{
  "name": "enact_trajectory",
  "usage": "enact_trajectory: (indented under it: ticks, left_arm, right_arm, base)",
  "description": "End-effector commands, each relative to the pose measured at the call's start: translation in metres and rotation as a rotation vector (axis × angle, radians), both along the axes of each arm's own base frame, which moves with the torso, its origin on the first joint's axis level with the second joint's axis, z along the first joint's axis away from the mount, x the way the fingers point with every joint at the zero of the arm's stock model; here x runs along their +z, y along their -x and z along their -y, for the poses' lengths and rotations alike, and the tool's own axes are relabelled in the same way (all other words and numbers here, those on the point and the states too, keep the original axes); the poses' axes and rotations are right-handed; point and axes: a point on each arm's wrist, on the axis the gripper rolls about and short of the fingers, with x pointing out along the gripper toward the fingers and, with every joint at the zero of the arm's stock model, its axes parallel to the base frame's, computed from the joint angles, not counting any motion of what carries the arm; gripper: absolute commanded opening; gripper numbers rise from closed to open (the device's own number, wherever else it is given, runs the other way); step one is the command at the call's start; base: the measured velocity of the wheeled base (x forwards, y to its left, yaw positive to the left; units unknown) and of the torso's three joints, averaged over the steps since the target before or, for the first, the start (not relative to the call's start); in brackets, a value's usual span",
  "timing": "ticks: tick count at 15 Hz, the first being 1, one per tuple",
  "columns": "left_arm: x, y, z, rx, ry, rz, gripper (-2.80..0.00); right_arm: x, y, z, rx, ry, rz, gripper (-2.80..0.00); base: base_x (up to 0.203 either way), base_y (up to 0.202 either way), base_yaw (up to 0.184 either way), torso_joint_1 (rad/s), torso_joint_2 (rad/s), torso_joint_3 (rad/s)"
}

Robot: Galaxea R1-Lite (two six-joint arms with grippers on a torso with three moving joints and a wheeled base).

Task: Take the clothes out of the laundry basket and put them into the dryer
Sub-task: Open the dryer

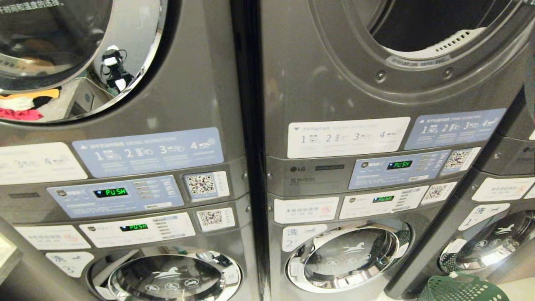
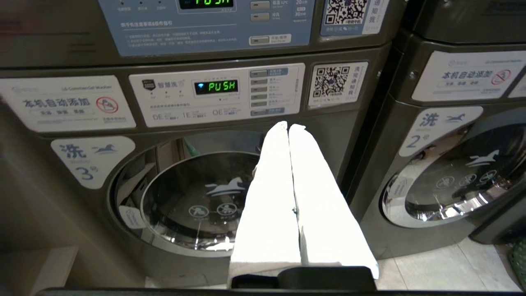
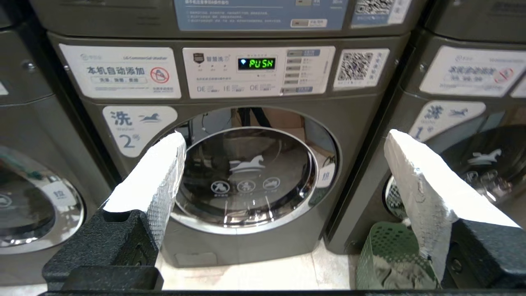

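Note:
The dryer (image 1: 334,62) is the upper unit of the middle grey stack. Its round mouth (image 1: 422,25) shows a dark drum with no glass over it. Below it is the washer marked 2 (image 3: 246,172). The green laundry basket (image 1: 459,288) stands on the floor, low and to the right of that stack. In the right wrist view the laundry basket (image 3: 386,250) holds grey clothes (image 3: 388,279). My right gripper (image 3: 283,142) hangs open and empty in front of washer 2. My left gripper (image 2: 288,125) is shut on nothing, facing the washer marked 3 (image 2: 197,197). Neither arm shows in the head view.
Another grey stack stands on the left with its chrome-rimmed dryer door (image 1: 83,58) closed. A third stack, marked 1 (image 1: 493,242), stands on the right, just behind the basket. Pale floor tiles (image 3: 254,275) lie in front of the machines.

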Motion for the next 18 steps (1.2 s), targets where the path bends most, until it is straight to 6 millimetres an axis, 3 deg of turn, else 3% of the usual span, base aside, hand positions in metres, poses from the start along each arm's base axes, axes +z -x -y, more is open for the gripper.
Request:
enact_trajectory:
  ticks: [1,8,15,18]
  left_arm:
    - [0.0000,0.0000,0.0000,0.000,0.000,0.001,-2.80]
    - [0.0000,-0.0001,0.0000,0.000,-0.002,-0.001,-2.80]
    - [-0.0001,-0.0001,0.0000,-0.001,-0.020,-0.003,-2.80]
    - [-0.0001,-0.0001,0.0000,-0.001,-0.023,-0.003,-2.80]
  right_arm:
    - [0.0001,0.0000,0.0000,-0.001,-0.008,0.002,0.00]
    - [0.0004,0.0000,0.0001,-0.006,-0.034,0.005,0.00]
    - [0.0004,0.0000,0.0002,-0.007,-0.037,0.005,0.00]
    - [0.0004,0.0000,0.0002,-0.007,-0.037,0.005,0.00]
  base:
    - [-0.194,0.000,-0.001,0.003,0.00,0.006]
    - [-0.184,0.000,0.001,-0.001,0.00,0.001]
    - [-0.001,-0.007,0.000,0.006,0.00,0.000]
    - [-0.002,-0.150,-0.001,0.001,0.00,0.002]
